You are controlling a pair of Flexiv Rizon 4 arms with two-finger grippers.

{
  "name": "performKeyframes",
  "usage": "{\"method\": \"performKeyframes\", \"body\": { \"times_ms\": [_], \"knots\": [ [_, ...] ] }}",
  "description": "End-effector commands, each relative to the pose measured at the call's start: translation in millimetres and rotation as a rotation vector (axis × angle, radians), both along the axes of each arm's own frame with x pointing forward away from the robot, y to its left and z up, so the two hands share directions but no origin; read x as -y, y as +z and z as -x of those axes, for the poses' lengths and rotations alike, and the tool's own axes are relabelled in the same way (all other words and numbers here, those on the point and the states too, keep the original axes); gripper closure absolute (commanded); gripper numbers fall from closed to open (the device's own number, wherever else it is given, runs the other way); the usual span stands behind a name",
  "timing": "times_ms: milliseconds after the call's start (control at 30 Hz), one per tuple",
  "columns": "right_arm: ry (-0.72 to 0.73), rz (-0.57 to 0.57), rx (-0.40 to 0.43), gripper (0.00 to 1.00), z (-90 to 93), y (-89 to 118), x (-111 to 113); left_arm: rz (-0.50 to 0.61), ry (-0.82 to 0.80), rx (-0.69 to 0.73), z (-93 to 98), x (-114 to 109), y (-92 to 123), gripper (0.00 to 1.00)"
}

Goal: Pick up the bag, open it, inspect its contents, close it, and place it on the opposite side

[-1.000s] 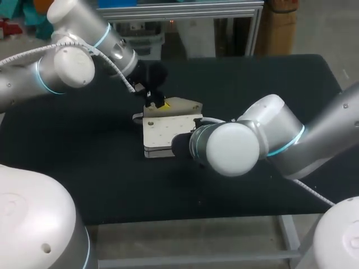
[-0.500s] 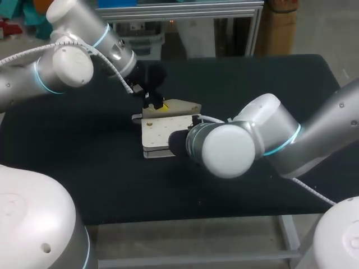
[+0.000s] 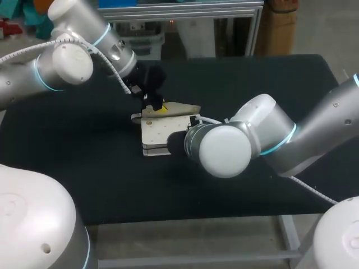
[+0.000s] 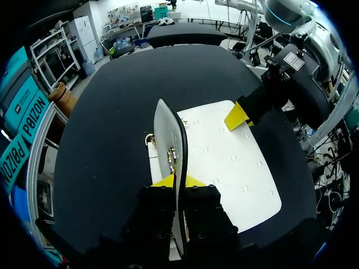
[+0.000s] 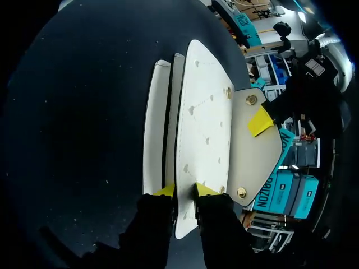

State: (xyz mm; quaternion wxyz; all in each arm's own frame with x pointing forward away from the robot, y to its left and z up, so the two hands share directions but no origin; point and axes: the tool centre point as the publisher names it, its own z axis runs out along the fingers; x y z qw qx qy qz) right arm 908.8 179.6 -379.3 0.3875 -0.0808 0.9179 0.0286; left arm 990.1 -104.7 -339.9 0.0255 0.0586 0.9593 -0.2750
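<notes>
White bag lay flat on black desk, left pincer pinched its raised flap, right pincer pinched the edge of the bag's front panel.

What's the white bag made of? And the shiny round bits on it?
The cream flat bag looks like leather or fake leather: smooth, matte, stiff panels with small dimples. The round gold studs on its flap look like metal, since they glint.
</notes>
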Motion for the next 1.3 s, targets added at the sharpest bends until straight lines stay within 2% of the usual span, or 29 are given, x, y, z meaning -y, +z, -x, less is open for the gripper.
{"method": "performKeyframes", "body": {
  "times_ms": [33,533,867,1067,1133,1167,1200,1300],
  "knots": [
    [0.002,-0.006,0.013,1.0,-2.4,-6,0,0.006,-0.029,0.023,4.4,-1,0,1.0],
    [-0.015,-0.013,0.001,1.0,-0.4,-6,2,-0.143,-0.143,0.102,26.0,9,-32,1.0],
    [-0.014,-0.014,0.0,1.0,0.6,-6,2,-0.191,-0.186,0.187,31.4,1,-45,1.0],
    [-0.017,-0.011,-0.004,0.85,0.5,-6,2,-0.164,-0.219,0.209,34.0,-7,-45,1.0],
    [-0.018,-0.01,-0.006,0.84,-0.1,-6,2,-0.151,-0.25,0.201,36.7,-7,-48,1.0],
    [-0.018,-0.009,-0.007,0.82,-0.2,-6,1,-0.149,-0.257,0.201,38.3,-6,-49,0.86],
    [-0.018,-0.009,-0.009,0.81,-0.3,-7,1,-0.149,-0.264,0.202,40.5,-5,-50,0.67],
    [-0.019,-0.009,-0.011,0.8,-0.3,-7,0,-0.112,-0.268,0.221,44.7,-8,-48,0.66]
  ]
}}
